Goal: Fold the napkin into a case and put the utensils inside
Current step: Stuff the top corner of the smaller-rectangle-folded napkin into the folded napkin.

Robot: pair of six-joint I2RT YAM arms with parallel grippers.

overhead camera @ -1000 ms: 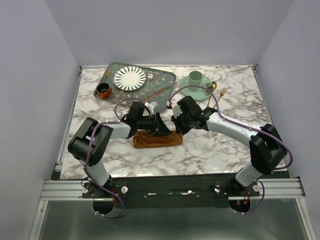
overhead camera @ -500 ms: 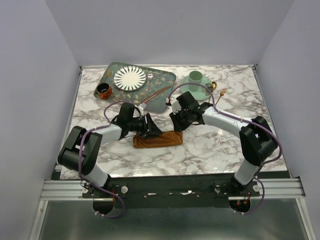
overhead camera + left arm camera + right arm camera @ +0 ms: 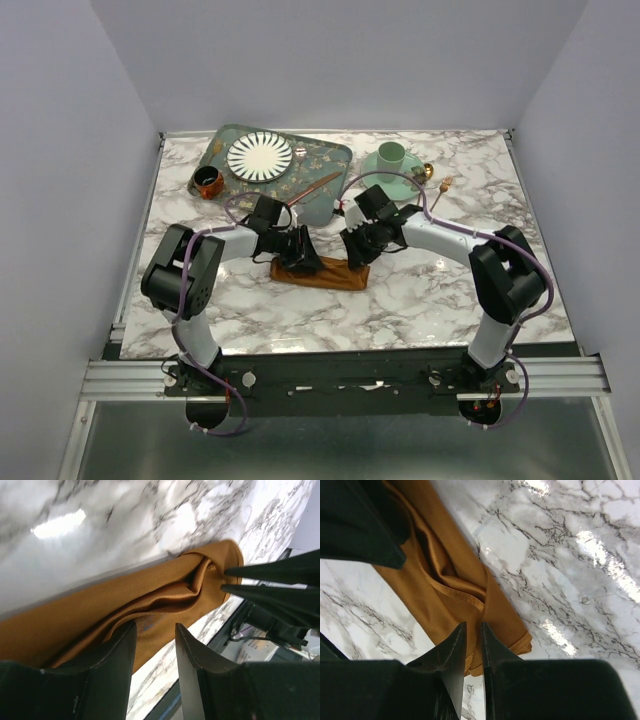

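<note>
The napkin (image 3: 322, 273) is seen stretched on the surface (image 3: 430, 300) as a narrow folded strip. The left gripper (image 3: 155, 627) is held spread over one end, and the right gripper (image 3: 472, 626) is parted by a slit at the other. If cloth is snagged on withdrawal, the folds could be dragged open. The utensils (image 3: 318, 184) are seen well apart.
</note>
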